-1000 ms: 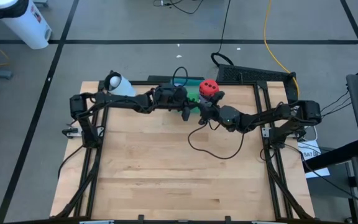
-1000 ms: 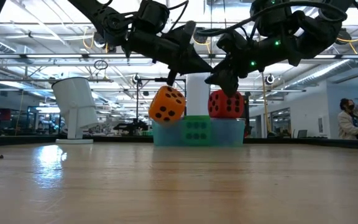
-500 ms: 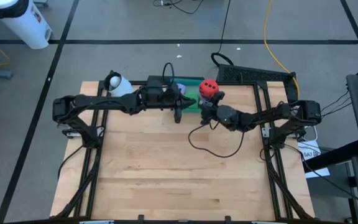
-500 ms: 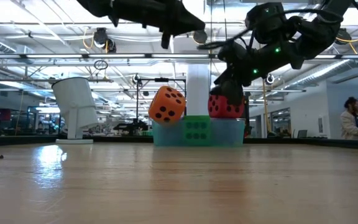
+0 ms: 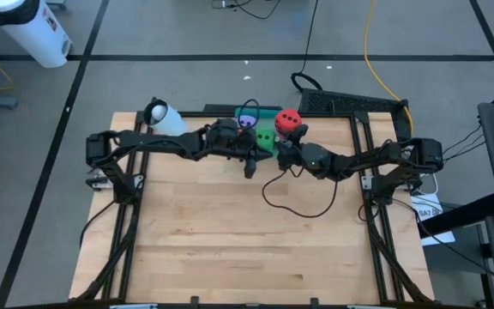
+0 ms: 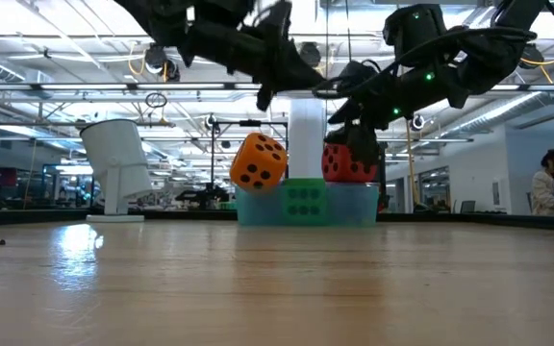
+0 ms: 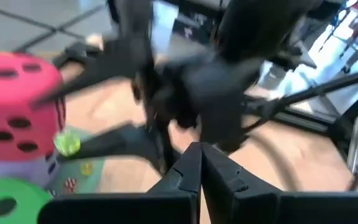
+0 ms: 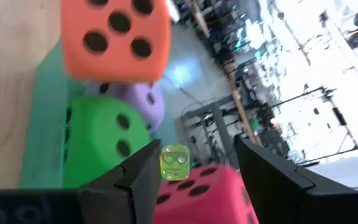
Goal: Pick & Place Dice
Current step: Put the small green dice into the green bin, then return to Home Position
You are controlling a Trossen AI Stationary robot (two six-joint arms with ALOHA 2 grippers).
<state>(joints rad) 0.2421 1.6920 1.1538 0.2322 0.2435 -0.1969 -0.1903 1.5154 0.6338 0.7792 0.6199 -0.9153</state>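
Note:
A teal tray at the table's far edge holds the dice. The orange die sits tilted, its lower corner on what lies under it in the tray. Beside it is the green die, with a light purple die behind it. The red die is between the fingers of my right gripper, its underside at the top of a pale die. My left gripper is shut and empty, above the orange die and clear of it. My right gripper is part open at the red die, not gripping it. The fingers come slanting from the table's near right. The die rests on the pale die below.
A white cylinder stands at the far left of the table. A black cable loops over the wood below my right arm. A small yellow-green die shows beside the red one. The near half of the table is bare wood.
My left gripper, shut throughout, has risen from just above the orange die, swung toward the table's left, then come partway back down. The orange die has stayed where it was. My right gripper has turned a little, while the red die has stayed where it was.

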